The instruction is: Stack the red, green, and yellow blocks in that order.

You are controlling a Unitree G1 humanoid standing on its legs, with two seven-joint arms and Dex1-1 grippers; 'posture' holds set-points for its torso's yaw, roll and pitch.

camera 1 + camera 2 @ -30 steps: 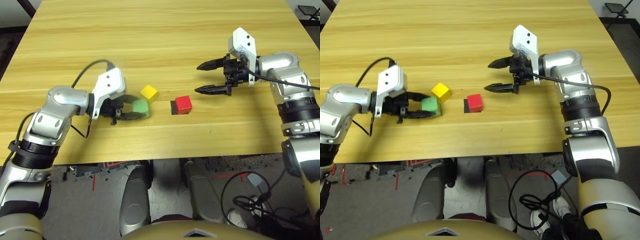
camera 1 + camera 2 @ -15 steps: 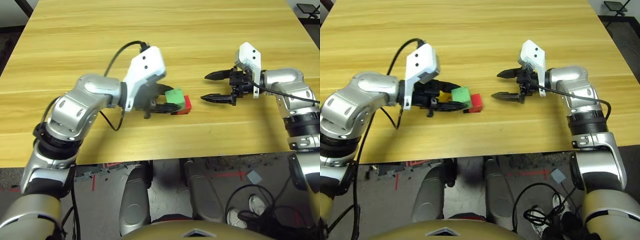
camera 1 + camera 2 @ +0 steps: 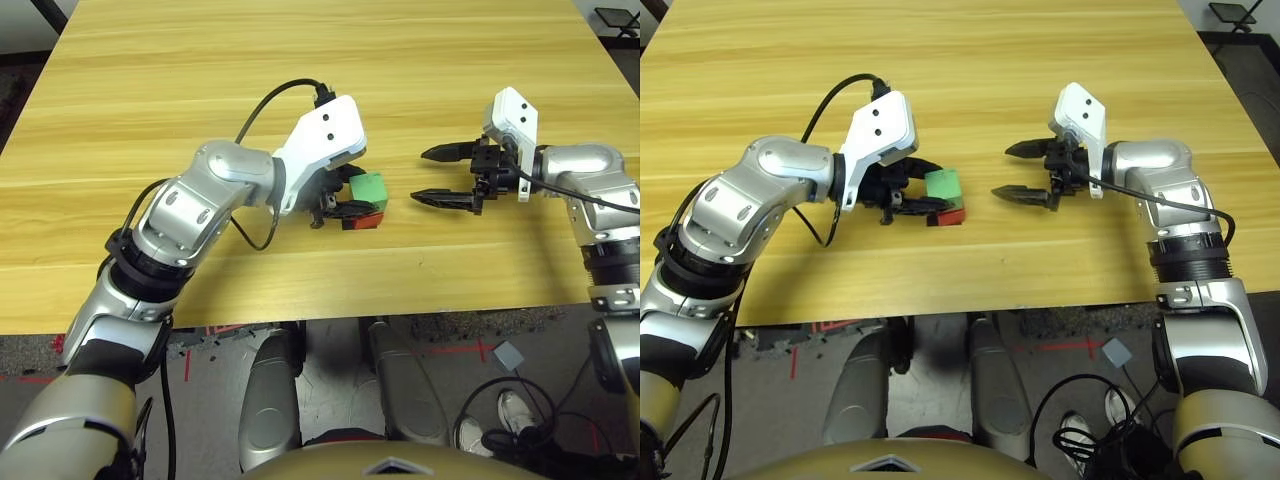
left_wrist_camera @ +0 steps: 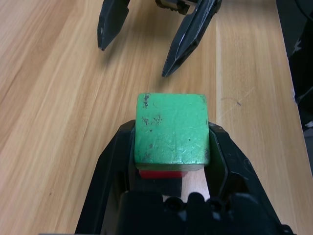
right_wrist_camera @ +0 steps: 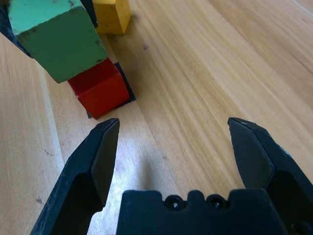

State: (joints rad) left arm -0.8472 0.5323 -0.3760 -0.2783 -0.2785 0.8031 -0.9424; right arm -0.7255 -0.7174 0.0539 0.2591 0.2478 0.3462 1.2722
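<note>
The left jaws [image 4: 171, 161] are closed on a matte green cube [image 4: 171, 129], one face against each finger. Beneath that cube, under the tips of the left jaws, is a matte bright red cube [image 5: 101, 88], sitting on a flat black square patch [image 5: 126, 82]. Across from them, the empty right jaws [image 5: 173, 122] stand wide, pointing toward the green cube. A matte yellow cube [image 5: 111, 15] sits beyond the green and red ones from the right jaws. Under both jaws spreads a pale wood-grained bench [image 3: 250, 290]; past its near edge lies grey floor [image 3: 215, 400] with red tape [image 3: 455, 350] and black cables [image 3: 510, 385].
</note>
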